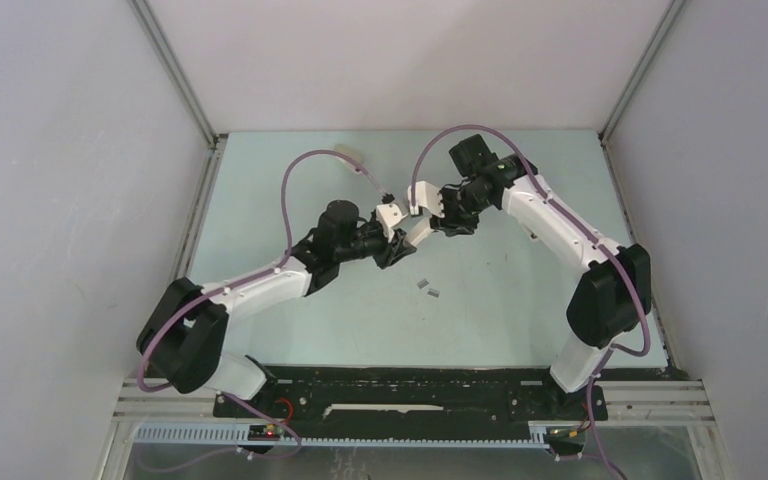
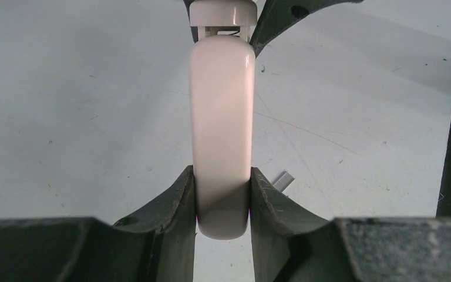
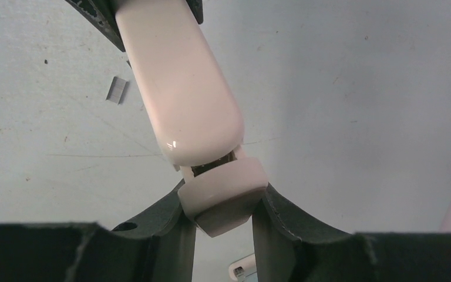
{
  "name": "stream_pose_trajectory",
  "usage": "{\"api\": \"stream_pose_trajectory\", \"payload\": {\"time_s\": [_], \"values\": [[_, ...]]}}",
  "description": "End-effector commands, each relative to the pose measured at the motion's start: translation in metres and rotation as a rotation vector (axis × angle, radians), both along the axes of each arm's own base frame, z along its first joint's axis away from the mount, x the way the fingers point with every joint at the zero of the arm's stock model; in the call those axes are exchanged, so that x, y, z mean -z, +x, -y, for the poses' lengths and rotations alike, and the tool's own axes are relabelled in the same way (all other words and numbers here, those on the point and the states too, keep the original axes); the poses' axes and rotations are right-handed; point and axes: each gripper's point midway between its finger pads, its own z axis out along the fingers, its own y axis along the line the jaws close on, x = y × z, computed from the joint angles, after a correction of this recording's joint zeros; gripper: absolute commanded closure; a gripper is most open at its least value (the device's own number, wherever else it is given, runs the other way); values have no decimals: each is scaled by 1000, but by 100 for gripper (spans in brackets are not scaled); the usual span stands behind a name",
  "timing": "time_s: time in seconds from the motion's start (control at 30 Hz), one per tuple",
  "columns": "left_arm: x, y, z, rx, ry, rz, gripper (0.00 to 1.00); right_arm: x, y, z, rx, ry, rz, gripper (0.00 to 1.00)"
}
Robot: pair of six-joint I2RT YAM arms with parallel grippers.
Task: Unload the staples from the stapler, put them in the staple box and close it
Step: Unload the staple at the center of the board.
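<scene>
Pinkish-white, glossy — stapler [image 2: 222, 117] gripped mid-air, left gripper [image 2: 222, 194] closed on body, right gripper [image 3: 223, 208] closed on its end cap [image 3: 223, 192]; could slip if yanked, dropping onto loose staples [image 1: 427, 288] below.

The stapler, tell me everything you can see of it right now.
The stapler is a slim, glossy cream-white bar, plastic by its look, with rounded ends. It hangs above the pale table, bridging the two arms. The left gripper's fingers clamp one rounded end; the right gripper's fingers clamp a white cap at the other, set slightly off the body so a dark inner part shows in the gap. Nothing else touches it.
</scene>
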Motion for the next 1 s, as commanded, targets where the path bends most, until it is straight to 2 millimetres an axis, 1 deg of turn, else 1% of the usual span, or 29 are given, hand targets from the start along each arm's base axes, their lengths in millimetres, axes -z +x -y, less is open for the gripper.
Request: {"api": "stream_pose_trajectory", "payload": {"time_s": [0.0, 0.1, 0.17, 0.27, 0.33, 0.43, 0.47, 0.57, 0.67, 0.77, 0.87, 0.97], "values": [[31, 4, -14, -51, 111, -103, 90, -15, 23, 43, 92, -182, 155, 100], [33, 3, -8, -29, 94, -112, 90, -4, 12, 33, 56, -114, 65, 100], [36, 2, -3, -10, 79, -122, 90, 7, -3, 28, 16, -70, -36, 100], [42, 1, 3, 12, 62, -144, 90, 28, -13, 25, 5, -73, -112, 100], [49, 2, 6, 16, 60, -160, 90, 40, -9, 26, 17, -65, -118, 99], [64, 8, 10, 9, 73, -191, 91, 56, 6, 28, 63, -66, -90, 99], [68, 12, 11, 1, 82, -198, 91, 59, 15, 27, 83, -52, -72, 99], [88, 22, 13, -28, 117, -227, 91, 70, 31, 28, 135, -15, -63, 99], [102, 29, 11, -52, 147, -245, 92, 85, 43, 30, 176, 9, -72, 99], [112, 32, 9, -66, 171, -261, 92, 104, 46, 31, 205, 16, -94, 99], [122, 32, 7, -75, 195, -279, 91, 122, 41, 27, 213, 15, -138, 98], [129, 32, 7, -75, 208, -303, 91, 137, 36, 23, 221, -12, -164, 93]]}}
